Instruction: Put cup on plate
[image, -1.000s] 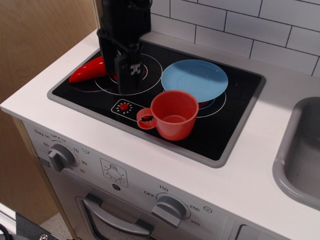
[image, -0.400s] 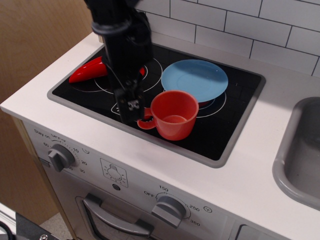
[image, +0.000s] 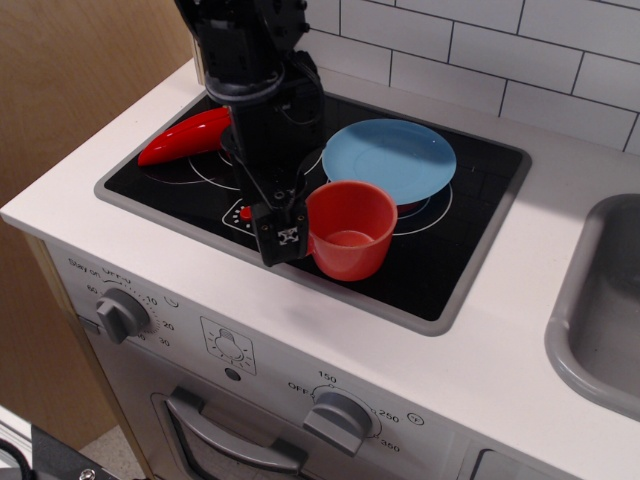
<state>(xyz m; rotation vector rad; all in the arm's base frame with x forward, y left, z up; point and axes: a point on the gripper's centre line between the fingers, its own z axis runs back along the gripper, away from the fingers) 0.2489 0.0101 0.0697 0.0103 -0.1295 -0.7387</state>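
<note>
The red-orange cup (image: 352, 232) stands upright on the black toy hob, at its front middle. Its side handle is hidden behind my gripper. The light-blue plate (image: 390, 155) lies flat just behind the cup, and the cup's far rim overlaps its front edge in this view. My black gripper (image: 284, 238) is lowered at the cup's left side, right where the handle was. One finger hides the other, so I cannot tell whether it is open or closed on the handle.
A long red chili pepper (image: 185, 137) lies on the hob's back left, behind my arm. The hob (image: 470, 230) has a raised grey frame. A grey sink (image: 600, 310) lies to the right. A white tiled wall stands behind.
My gripper has moved forward and down from above the back-left burner to the cup's left side, and now covers the handle. The cup and the plate have not moved.
</note>
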